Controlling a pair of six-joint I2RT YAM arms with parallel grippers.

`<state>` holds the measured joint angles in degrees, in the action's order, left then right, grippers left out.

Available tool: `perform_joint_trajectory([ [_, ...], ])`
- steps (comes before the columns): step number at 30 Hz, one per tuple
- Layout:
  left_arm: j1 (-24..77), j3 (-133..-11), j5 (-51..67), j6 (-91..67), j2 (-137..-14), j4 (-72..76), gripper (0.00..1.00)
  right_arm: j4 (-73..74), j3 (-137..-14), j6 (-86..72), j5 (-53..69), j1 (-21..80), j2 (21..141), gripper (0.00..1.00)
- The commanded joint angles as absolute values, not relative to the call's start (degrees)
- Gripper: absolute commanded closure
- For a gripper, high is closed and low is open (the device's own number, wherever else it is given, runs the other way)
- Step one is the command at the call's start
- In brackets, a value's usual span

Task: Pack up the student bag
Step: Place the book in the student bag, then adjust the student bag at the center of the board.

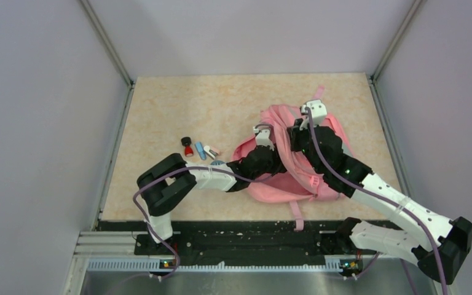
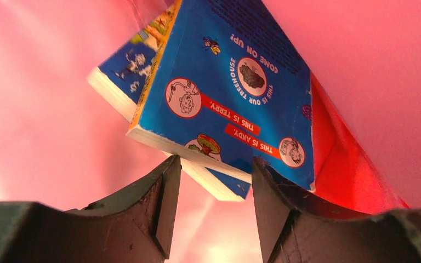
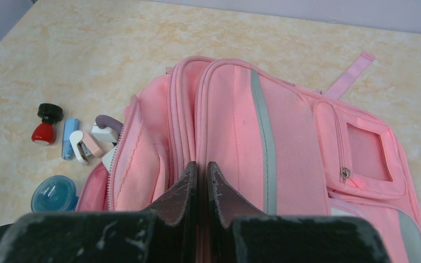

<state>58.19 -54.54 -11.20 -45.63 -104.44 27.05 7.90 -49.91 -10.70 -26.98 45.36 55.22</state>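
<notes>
**A:** Where's the bag (image 1: 276, 190)?

**B:** On the table (image 1: 178, 104), a little toward 3 o'clock from its middle. One strap (image 1: 295, 215) trails off at 6 o'clock.

**A:** And the right claw (image 3: 202, 164)?

**B:** It's pressed together at the bag's top edge, around 1 o'clock on the bag in the overhead view. It looks to be nipping a fold of fabric there. My guess is that it holds the mouth up so the left claw (image 2: 215, 164) has room.

**A:** What's the left one doing?

**B:** It reaches in from 8 o'clock and is deep inside, with pink cloth on every side in its wrist view. The jaws are spread. A blue book (image 2: 225, 104) sits at 12 o'clock with its lower edge right at the fingertips. Whether they touch it I cannot tell. A second book (image 2: 112, 76) seems to lie under it.

**A:** Why is the book tilted?

**B:** It's probably leaning on the bag's wall, corner down, as a book slid in edge-first would.

**A:** What's outside?

**B:** There's a small cluster at 9 o'clock from the bag. It holds a red stamp (image 3: 45, 129), by the look of it, a stapler (image 3: 82, 147) and a round blue tub (image 3: 55, 193). I'd judge those go in next, so packing is partway.

**A:** Any risk?

**B:** If the right claw slips, the mouth could sag onto the left claw.
</notes>
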Motion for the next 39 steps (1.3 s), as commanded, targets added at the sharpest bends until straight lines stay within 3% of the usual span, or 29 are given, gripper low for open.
perform_joint_trajectory([
  [1, 58.2, -57.9, -16.5, -39.1, -106.3, 36.5, 0.46, 3.4, -50.3, -11.2, -27.8, 45.8, 54.2, 0.99],
  [9, 58.5, -48.8, -19.7, -32.8, -94.4, 32.6, 0.38, 3.1, -49.6, -10.6, -29.4, 45.8, 53.6, 0.99],
  [16, 58.4, -49.6, -27.6, -32.3, -81.1, 5.9, 0.32, 3.2, -48.8, -10.6, -28.9, 45.8, 53.9, 0.99],
  [20, 56.6, -50.5, -28.8, -32.7, -79.4, -3.7, 0.26, 5.3, -47.7, -11.5, -28.3, 45.9, 53.9, 0.98],
  [22, 54.7, -51.1, -28.2, -33.5, -79.6, -6.6, 0.26, 8.0, -47.9, -12.5, -27.1, 45.8, 54.1, 0.85],
  [23, 53.1, -51.1, -27.7, -34.0, -79.4, -7.3, 0.26, 10.1, -48.2, -13.0, -26.6, 45.9, 54.1, 0.73],
  [26, 50.4, -49.4, -25.7, -34.8, -77.4, -5.2, 0.26, 16.2, -49.0, -15.5, -26.0, 45.8, 53.2, 0.25],
  [28, 49.2, -47.6, -24.6, -34.6, -75.1, -3.3, 0.26, 21.1, -49.7, -17.8, -27.3, 45.8, 51.3, 0.04],
  [34, 43.8, -44.9, -21.1, -34.0, -71.6, -1.5, 0.26, 33.7, -52.0, -25.5, -32.4, 40.4, 47.3, 0.01],
  [39, 40.2, -46.5, -13.3, -32.1, -75.3, 2.3, 0.25, 38.5, -48.8, -30.6, -22.3, 26.6, 48.4, 0.01],
])
